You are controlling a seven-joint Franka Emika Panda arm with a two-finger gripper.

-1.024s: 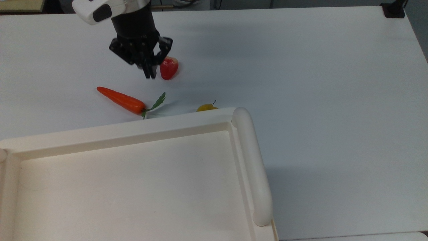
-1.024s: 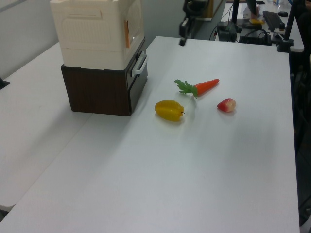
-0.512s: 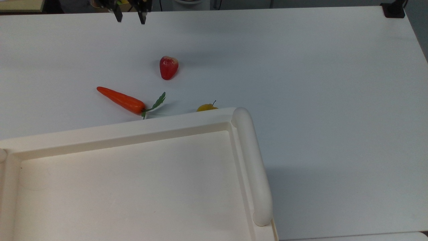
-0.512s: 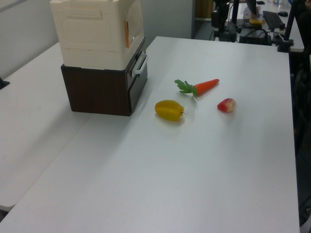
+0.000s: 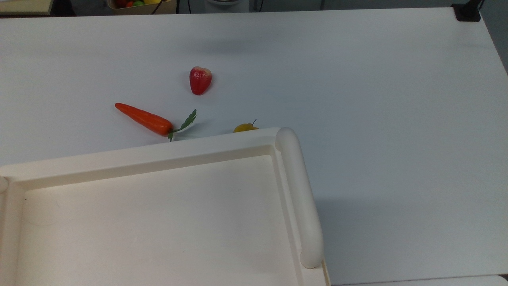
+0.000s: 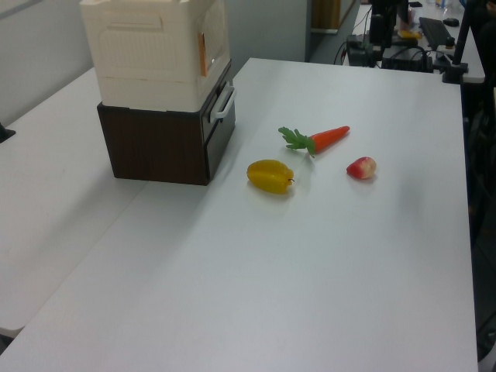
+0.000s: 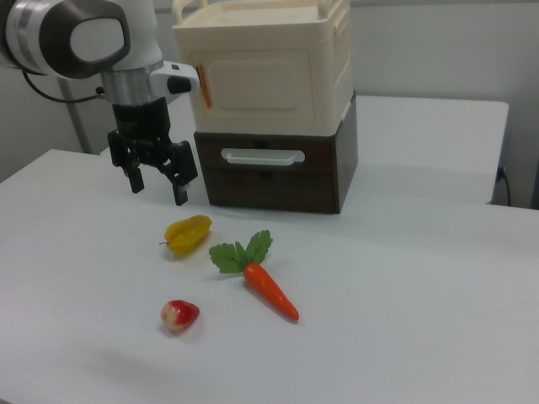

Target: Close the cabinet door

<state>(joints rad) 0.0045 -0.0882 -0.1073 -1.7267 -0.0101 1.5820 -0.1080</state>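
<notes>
The cream cabinet stands on a dark brown drawer base [image 7: 274,181]. Its door [image 7: 253,80], a flat cream panel with a raised rim, lies against the cabinet front, with an orange tab [image 7: 205,88] at the right view's left edge. In the left view the door [image 6: 215,39] faces right and seems flush. My gripper [image 7: 157,192] hangs open and empty above the table, to the right view's left of the cabinet, holding nothing. It is above and behind a yellow fruit [image 7: 188,234].
A carrot [image 7: 269,290] [image 5: 143,118] and a red strawberry [image 7: 179,315] [image 5: 200,80] lie on the white table [image 5: 357,79]. The yellow fruit [image 6: 270,176] sits in front and to the right view's left of the drawer's white handle [image 7: 263,156]. The cabinet's tray-like top [image 5: 79,165] and bar handle [image 5: 299,194] show in the top view.
In the top view the gripper rose from beside the strawberry, opened its fingers, moved to the upper edge and left the picture. The fruit and the cabinet have not moved.
</notes>
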